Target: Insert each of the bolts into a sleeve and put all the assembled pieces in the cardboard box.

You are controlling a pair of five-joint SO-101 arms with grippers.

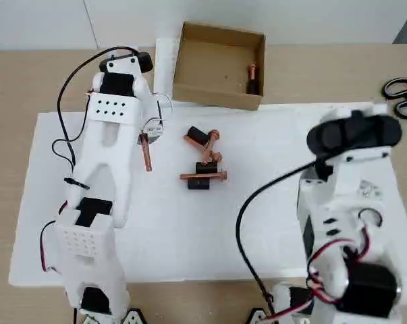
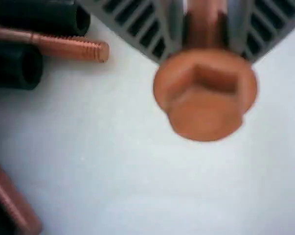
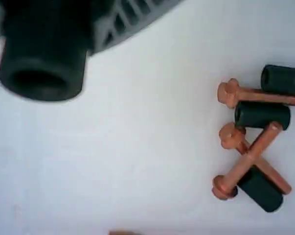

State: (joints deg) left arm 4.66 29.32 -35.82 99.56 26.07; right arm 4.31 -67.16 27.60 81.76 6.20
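- The bolt (image 2: 205, 95) in the left gripper (image 2: 205, 22) is copper. Its flanged head faces the wrist camera, and its shank is clamped between the ribbed grey jaws.
- From above, this bolt hangs at 9 o'clock of the loose pile (image 1: 203, 160), apart from it. Whether its tip touches the white sheet (image 1: 190, 229) cannot be told.
- The right gripper (image 3: 49, 14) grasps a black sleeve (image 3: 42, 61), with the open bore toward the camera. The sleeve's far end is hidden inside the jaws.
- The pile lies mid-sheet. The right wrist view shows three bolts and three sleeves, two of the bolts crossed over each other and none inserted.
- In the left wrist view, pieces of the pile are cut off by the frame edge.
- The cardboard box (image 1: 190, 61) sits at 12 o'clock of the pile, at the sheet's far edge. One assembled piece (image 1: 252, 77) rests against its 3 o'clock wall.
- The left arm (image 1: 109, 155) stretches from 7 o'clock at the near edge up the sheet's 9 o'clock side, with the wrist turned toward the centre.
- The right arm (image 1: 348, 202) is folded high at 4 o'clock, close under the overhead camera, and covers the sheet beneath it.
- Scissors (image 1: 402, 94) lie on the tabletop (image 1: 28, 81) at 3 o'clock, cut off by the frame.
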